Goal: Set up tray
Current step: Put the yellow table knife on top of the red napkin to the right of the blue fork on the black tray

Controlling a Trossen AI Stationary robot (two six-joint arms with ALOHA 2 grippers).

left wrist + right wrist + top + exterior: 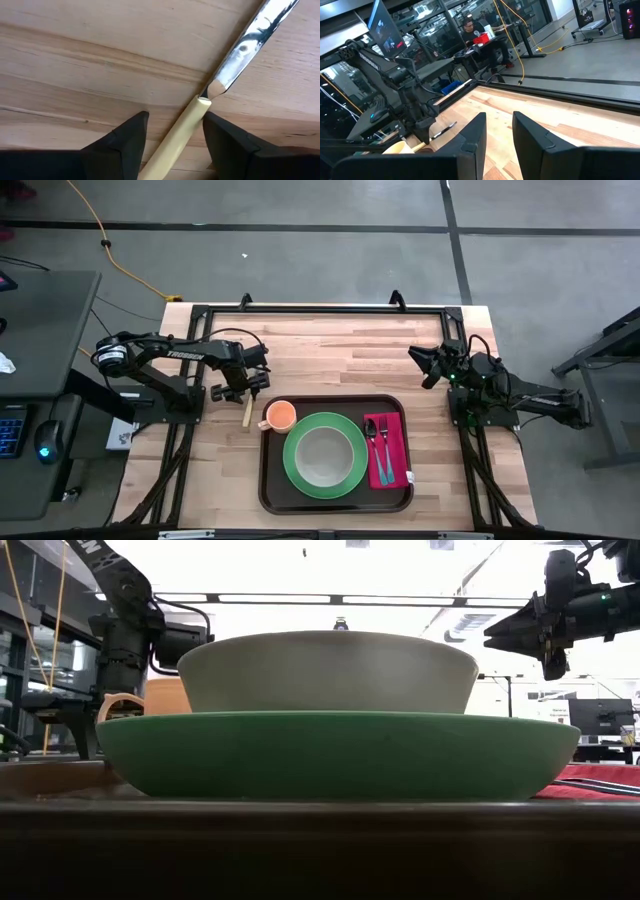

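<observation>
Your left end effector is down at the bench, just off the left edge of the tray. Its two fingers stand apart on either side of the cream handle of a knife, not closed on it. The handle lies between the fingers and the shiny blade runs away from them. In the high view the knife lies on the bare wood with its long axis nearly parallel to the short left side of the tray, so the tray is to the right of this end effector, very near. The left arm is clearly the nearer one for this knife.

The tray sits at the near middle of the bench. On it are an orange cup at the left rear corner, a green plate with a pale bowl on it, and a magenta napkin with a fork and a spoon, I think, though they are small here.

The cup stands closest to the knife, so it is what could be hit if you carry the knife across the rim.

Your right end effector waits in the air behind the right rear corner of the tray, fingers narrow and holding nothing.
</observation>
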